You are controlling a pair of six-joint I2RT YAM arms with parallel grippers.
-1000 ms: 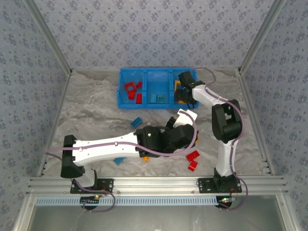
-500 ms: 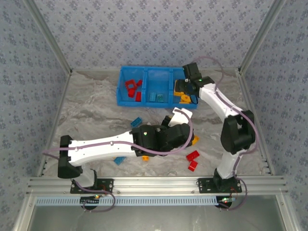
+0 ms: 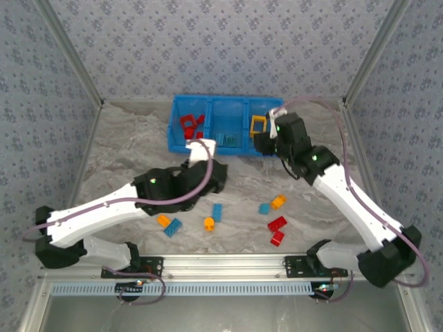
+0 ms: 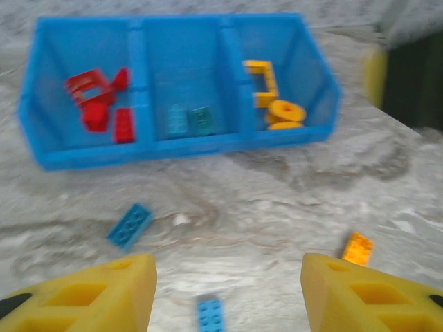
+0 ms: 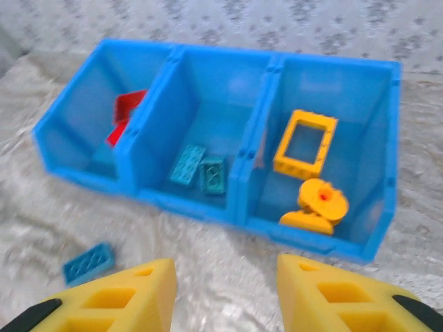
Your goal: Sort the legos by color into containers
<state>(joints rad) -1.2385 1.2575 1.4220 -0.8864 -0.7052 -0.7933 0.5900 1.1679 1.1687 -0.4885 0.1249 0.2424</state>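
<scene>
The blue tray (image 3: 211, 104) at the back holds the containers. Red legos (image 4: 93, 107) lie in its left compartment and two light blue ones (image 5: 201, 168) in the middle. The right one holds a yellow frame (image 5: 305, 143) and yellow round pieces (image 5: 315, 206). Loose legos lie near the front: orange (image 3: 278, 201), blue (image 3: 217, 212) and red (image 3: 277, 223). My left gripper (image 3: 202, 153) hangs before the tray's left half, open and empty (image 4: 228, 290). My right gripper (image 3: 261, 143) hovers at the front of the right compartment, open with nothing between its fingers (image 5: 226, 294).
More loose bricks sit left of centre: an orange one (image 3: 163, 220), a blue one (image 3: 173, 227) and an orange one (image 3: 209, 223). A blue brick (image 5: 88, 263) lies just in front of the tray. Metal posts and patterned walls ring the table.
My left arm swung left and back toward the tray, uncovering the loose bricks. My right gripper rose up from the right compartment, and its jaws narrowed.
</scene>
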